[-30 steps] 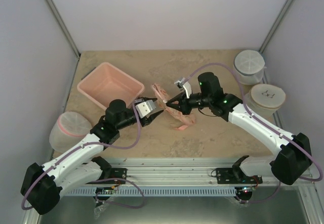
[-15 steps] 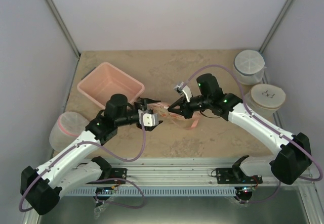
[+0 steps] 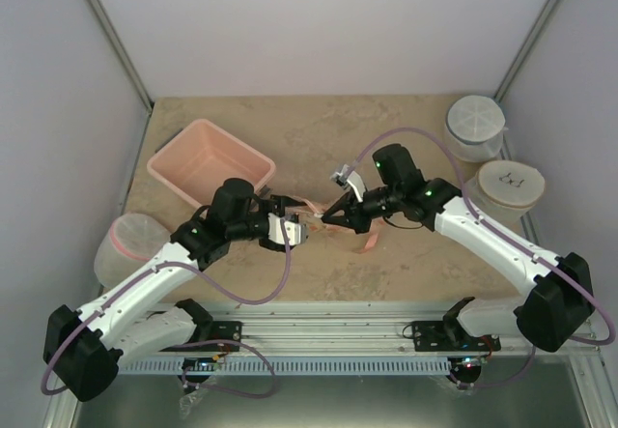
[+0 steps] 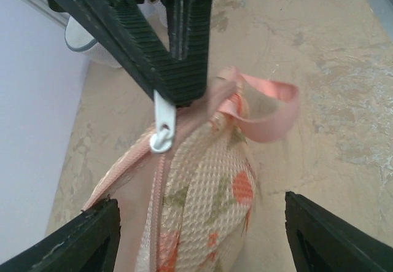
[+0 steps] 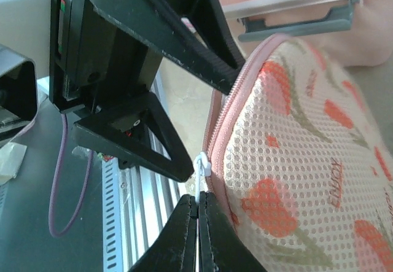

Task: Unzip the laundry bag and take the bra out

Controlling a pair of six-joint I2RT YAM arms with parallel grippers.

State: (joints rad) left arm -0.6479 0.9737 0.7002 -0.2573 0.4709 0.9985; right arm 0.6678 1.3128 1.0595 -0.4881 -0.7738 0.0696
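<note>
The laundry bag (image 4: 209, 161) is clamped at its zipper end by the right gripper (image 5: 198, 210). The left gripper (image 4: 201, 198) is spread wide, one finger on either side of it.

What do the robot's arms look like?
The left arm and right arm have white tube-shaped links and chunky black joints. A thin purple cable loops along each. Tiny green lights dot the right one. The left claw and right claw are black and wedge-shaped.

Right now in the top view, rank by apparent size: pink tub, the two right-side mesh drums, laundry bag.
1. pink tub
2. rear mesh drum and front mesh drum: look alike, no ranking
3. laundry bag: mostly hidden, so unsure
</note>
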